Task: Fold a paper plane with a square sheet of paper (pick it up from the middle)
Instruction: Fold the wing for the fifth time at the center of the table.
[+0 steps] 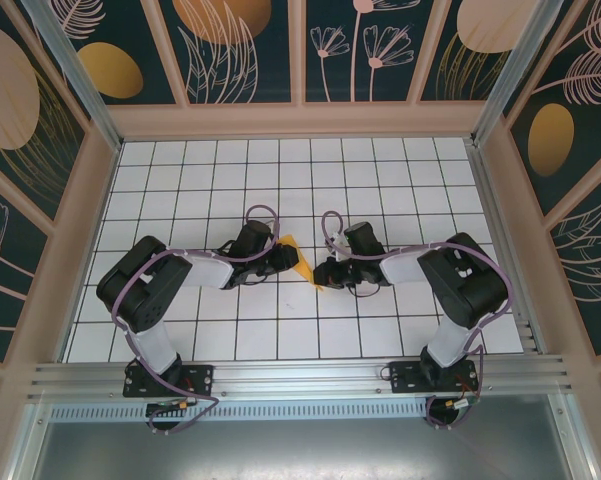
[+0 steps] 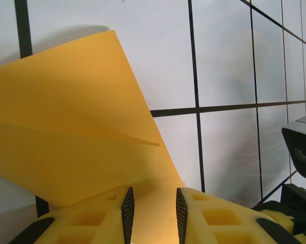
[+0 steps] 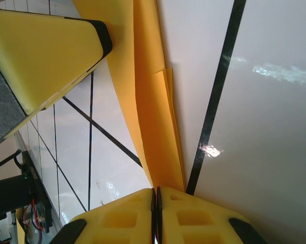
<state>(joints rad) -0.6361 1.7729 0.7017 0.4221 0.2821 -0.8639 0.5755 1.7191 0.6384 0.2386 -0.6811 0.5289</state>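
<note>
Sheet of paper: the orange-yellow sheet of paper (image 1: 293, 252) lay near the middle of the table (image 1: 380, 180), between the two grippers. It was already folded, with creases and overlapping layers.

Left gripper: the left gripper (image 1: 284, 262) reached in from the left and sat low over the sheet's near edge.

Left jaws: in the left wrist view the left gripper (image 2: 153, 206) had its two yellow fingers (image 2: 104, 218) a little apart, with a clear gap between the dark pads. The paper (image 2: 81, 127) ran into that gap. Whether either pad touched it could not be told.

Fold seen from the left: one layer lay over another, its slanted edge ending in a point just above the fingers. The upper corner lifted slightly off the white tiles.

Right gripper: the right gripper (image 1: 325, 275) came in from the right, close to the left one, at the sheet's narrow end.

Right jaws: in the right wrist view the right gripper (image 3: 156, 195) had its fingers pressed together, leaving a thin seam. They were clamped on the tapering end of the paper (image 3: 147, 101).

Paper at the right jaws: several thin layers were stacked edge to edge and ran from the seam up along a black grid line (image 3: 221, 96).

Neighbouring finger: a yellow finger (image 3: 46, 51) of the left gripper hung beside the sheet's far part.
</note>
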